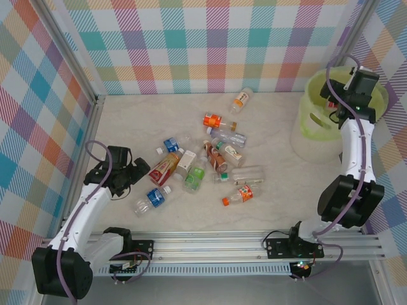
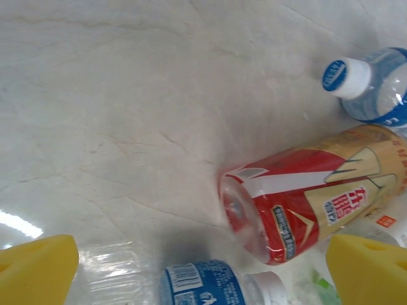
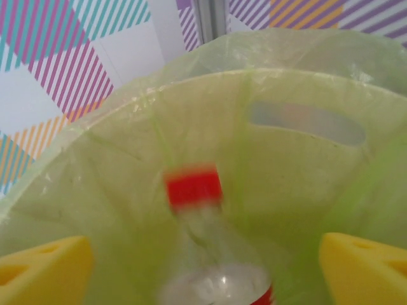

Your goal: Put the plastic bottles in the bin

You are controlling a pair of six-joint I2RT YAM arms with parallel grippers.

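One clear, red-capped plastic bottle [image 3: 194, 187], blurred, inside the round lime-lined bin [image 3: 305, 121]; right gripper [image 3: 203, 267] over the bin, spread wide, empty. Left gripper [image 2: 203, 270] gapes empty over scattered plastic bottles [image 1: 203, 159], well left of the bin.

plastic bottles [image 1: 164, 168] strewn at centre, right gripper [image 1: 333, 103] above the bin [image 1: 310, 126]

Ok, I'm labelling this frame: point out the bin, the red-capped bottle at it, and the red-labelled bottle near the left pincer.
bin [image 1: 308, 134]: top external view, on its pale outer wall.
red-capped bottle [image 3: 194, 186]: right wrist view, on its red cap.
red-labelled bottle [image 2: 299, 206]: left wrist view, on its red label.
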